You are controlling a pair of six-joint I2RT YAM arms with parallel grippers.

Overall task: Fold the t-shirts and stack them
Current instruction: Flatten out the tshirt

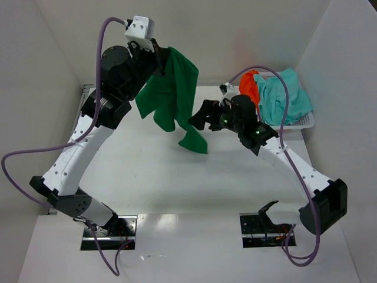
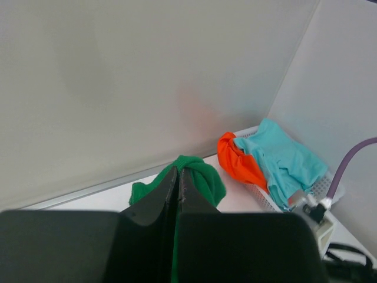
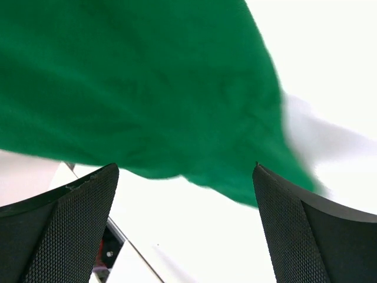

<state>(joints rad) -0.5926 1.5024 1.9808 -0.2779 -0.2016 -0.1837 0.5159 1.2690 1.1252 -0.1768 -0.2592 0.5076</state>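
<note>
My left gripper (image 1: 160, 59) is shut on the dark green t-shirt (image 1: 174, 94) and holds it high above the table's back; the shirt hangs down in folds, its lowest corner near the table. In the left wrist view the green cloth (image 2: 206, 177) bunches around the closed fingertips (image 2: 178, 172). My right gripper (image 1: 197, 118) is open and empty, right beside the shirt's hanging lower part, which fills the right wrist view (image 3: 147, 88) beyond the fingers. The orange t-shirt (image 1: 250, 85) and the teal t-shirt (image 1: 285, 94) lie crumpled in the basket.
A white mesh basket (image 1: 300, 122) stands at the back right of the table, also seen in the left wrist view (image 2: 321, 188). White walls close in the back and sides. Both arm bases sit at the near edge.
</note>
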